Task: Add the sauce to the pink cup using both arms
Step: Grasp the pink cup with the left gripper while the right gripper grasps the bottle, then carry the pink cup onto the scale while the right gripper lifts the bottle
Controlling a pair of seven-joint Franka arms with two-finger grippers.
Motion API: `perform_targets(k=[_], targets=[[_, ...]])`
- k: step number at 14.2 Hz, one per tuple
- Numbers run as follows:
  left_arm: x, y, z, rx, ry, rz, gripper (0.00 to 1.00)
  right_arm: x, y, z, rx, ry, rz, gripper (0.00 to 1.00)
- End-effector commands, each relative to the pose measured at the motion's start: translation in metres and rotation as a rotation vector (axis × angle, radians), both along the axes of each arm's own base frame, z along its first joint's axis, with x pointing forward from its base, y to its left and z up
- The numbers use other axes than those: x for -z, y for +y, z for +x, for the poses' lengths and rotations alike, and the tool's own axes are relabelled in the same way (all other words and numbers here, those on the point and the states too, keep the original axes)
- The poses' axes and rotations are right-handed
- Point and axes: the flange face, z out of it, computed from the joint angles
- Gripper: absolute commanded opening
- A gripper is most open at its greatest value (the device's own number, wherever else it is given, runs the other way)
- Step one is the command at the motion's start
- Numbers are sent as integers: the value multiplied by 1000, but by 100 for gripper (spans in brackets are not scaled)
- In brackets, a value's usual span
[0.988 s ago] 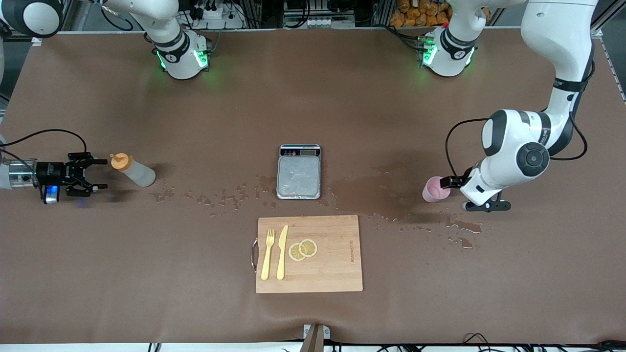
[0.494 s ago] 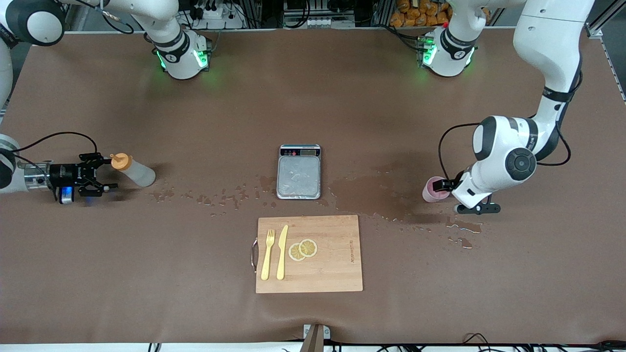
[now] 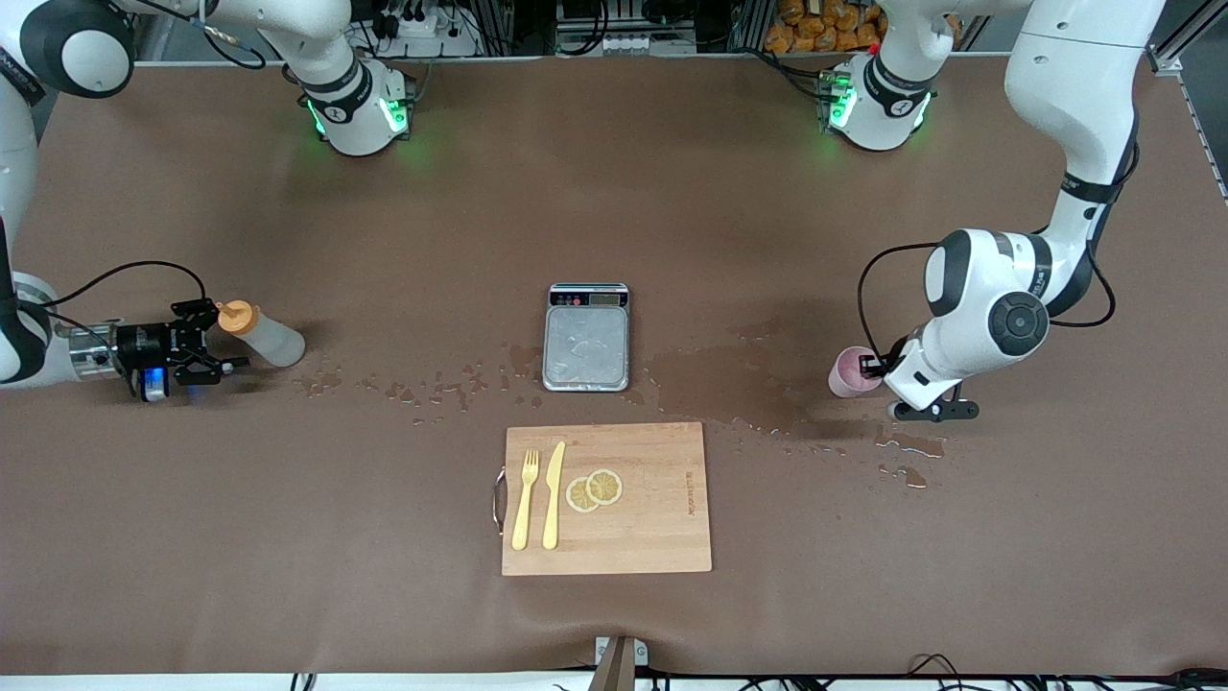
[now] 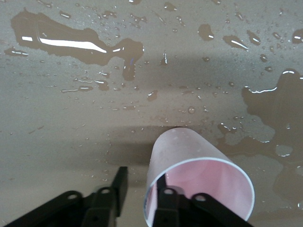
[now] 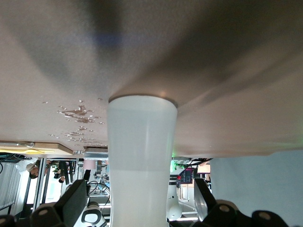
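The sauce bottle (image 3: 269, 338), whitish with an orange cap (image 3: 235, 316), stands upright at the right arm's end of the table. My right gripper (image 3: 219, 338) reaches it from the side, open, one finger on each side of the bottle (image 5: 142, 156) and apart from it. The pink cup (image 3: 850, 372) stands at the left arm's end. My left gripper (image 3: 871, 366) straddles the wall of the cup (image 4: 189, 151): one finger (image 4: 161, 194) is inside and the other (image 4: 118, 184) outside, a gap off the wall.
A silver scale (image 3: 587, 338) sits mid-table. Nearer the front camera, a wooden board (image 3: 662, 509) carries a yellow fork (image 3: 524, 499), a knife (image 3: 554, 494) and lemon slices (image 3: 595, 489). Wet patches (image 3: 902, 446) spread around the cup and between the scale and the bottle.
My right gripper has slid toward the bottle until its fingers flank it. My left gripper has moved onto the cup's rim and its jaws have narrowed around the wall.
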Motion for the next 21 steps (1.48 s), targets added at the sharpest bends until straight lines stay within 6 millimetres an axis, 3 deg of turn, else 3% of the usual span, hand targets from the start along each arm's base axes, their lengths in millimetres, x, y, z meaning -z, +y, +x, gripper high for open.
perform_targets(k=[1, 7, 12, 15, 21], targets=[[-19, 3, -1, -20, 7, -8, 0, 6, 1, 3, 13, 13, 19, 100], [-68, 2, 2, -4, -21, -11, 0, 11, 12, 4, -3, 25, 28, 100], [-96, -27, 12, -94, -57, -54, 0, 16, 19, 2, -13, 35, 38, 100], [-108, -64, 14, -208, -61, -64, 0, 18, 26, 3, -22, 35, 49, 97], [-119, -175, 7, -439, -27, -100, 0, 17, 26, 2, -25, 36, 56, 56]])
